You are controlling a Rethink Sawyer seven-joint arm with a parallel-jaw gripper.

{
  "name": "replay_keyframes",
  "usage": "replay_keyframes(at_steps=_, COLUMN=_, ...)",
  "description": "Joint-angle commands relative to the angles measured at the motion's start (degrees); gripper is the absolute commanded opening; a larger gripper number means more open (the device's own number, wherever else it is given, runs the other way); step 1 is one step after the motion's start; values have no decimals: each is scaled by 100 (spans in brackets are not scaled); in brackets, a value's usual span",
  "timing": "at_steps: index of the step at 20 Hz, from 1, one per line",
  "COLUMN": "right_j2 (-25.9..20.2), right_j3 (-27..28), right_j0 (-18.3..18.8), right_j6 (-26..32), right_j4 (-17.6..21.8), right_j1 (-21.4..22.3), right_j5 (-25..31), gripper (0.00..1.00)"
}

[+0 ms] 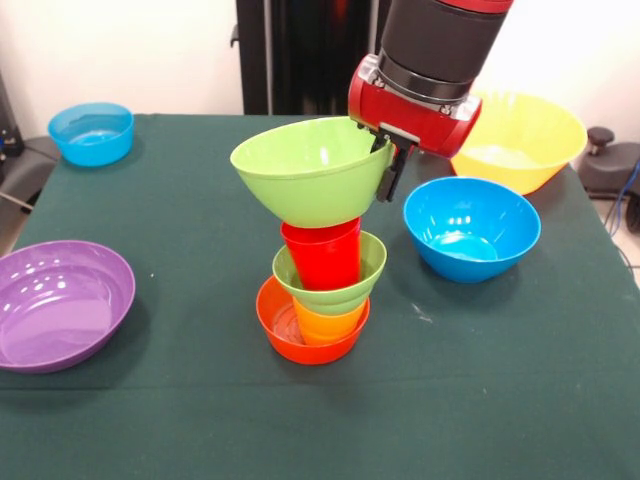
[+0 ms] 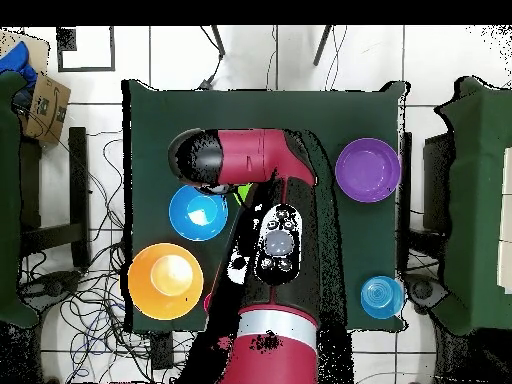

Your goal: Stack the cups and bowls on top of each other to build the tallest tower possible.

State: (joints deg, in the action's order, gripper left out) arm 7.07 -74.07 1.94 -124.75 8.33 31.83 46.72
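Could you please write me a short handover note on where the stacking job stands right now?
Gripper: shut on the rim of the large green bowl, holding it tilted on top of the red cup.
Tower, mid-table: orange bowl at the bottom, yellow-orange cup, small green bowl, then the red cup.
Loose: purple bowl, small blue bowl, large blue bowl, yellow bowl.
Done: four pieces nested.
Left: release the green bowl once level, then add the others. No pink cup visible.
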Motion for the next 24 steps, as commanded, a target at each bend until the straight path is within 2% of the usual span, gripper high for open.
replay_keyframes(at_steps=1, right_j2=-581, right_j3=-143, right_j0=-1, right_j6=93, right_j4=37, right_j1=-285, right_j5=130, gripper=0)
replay_keyframes(at_steps=5, right_j2=-571, right_j3=-74, right_j0=-15, right_j6=154, right_j4=58, right_j1=-282, right_j5=281, gripper=0)
replay_keyframes(at_steps=10, right_j2=-531, right_j3=154, right_j0=-66, right_j6=304, right_j4=95, right_j1=-216, right_j5=809, gripper=0)
replay_keyframes(at_steps=24, right_j2=-586, right_j3=647, right_j0=-146, right_j6=294, right_j4=104, right_j1=-341, right_j5=1180, gripper=0)
